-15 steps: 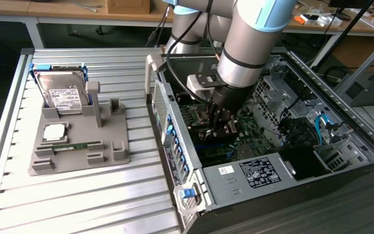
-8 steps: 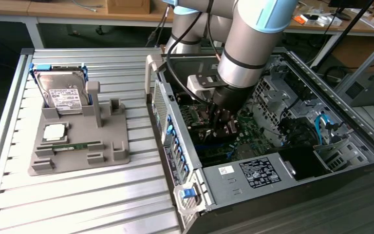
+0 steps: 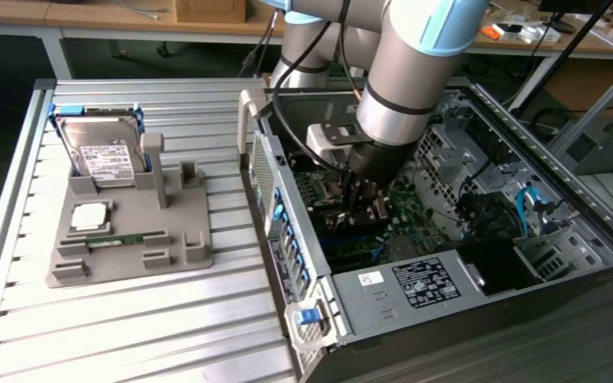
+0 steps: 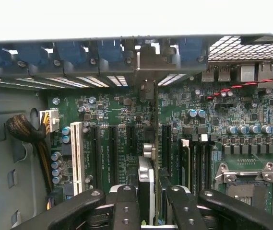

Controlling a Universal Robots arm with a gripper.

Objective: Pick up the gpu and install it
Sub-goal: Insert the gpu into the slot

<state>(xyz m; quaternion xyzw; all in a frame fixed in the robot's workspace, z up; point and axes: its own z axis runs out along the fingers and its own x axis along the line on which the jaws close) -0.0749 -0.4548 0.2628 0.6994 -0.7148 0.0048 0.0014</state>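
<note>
One card, the gpu (image 4: 148, 158), stands edge-on between the fingers (image 4: 126, 203) of the gripper (image 3: 357, 209), which are pinched on it from both sides. In the wrist view it runs down the board (image 4: 107, 120) in line with the expansion slots (image 4: 113, 148), its metal bracket end reaching toward the rear slot openings of the case (image 3: 562, 199). In the exterior view the arm (image 3: 413, 72) reaches down into the open case, with the gripper low over the board.

So the pick-up is done: the card is off the grey tray (image 3: 125, 255), where the hard drive (image 3: 109, 155) and the memory stick (image 3: 125, 238) remain. Installing is under way but, as I judge it, not finished. The card sits over or in a slot; whether its edge is fully seated I cannot tell, since the fingers hide the near end. The grip has not been let go, and the bracket looks near the rear wall but not clearly locked there.
</note>
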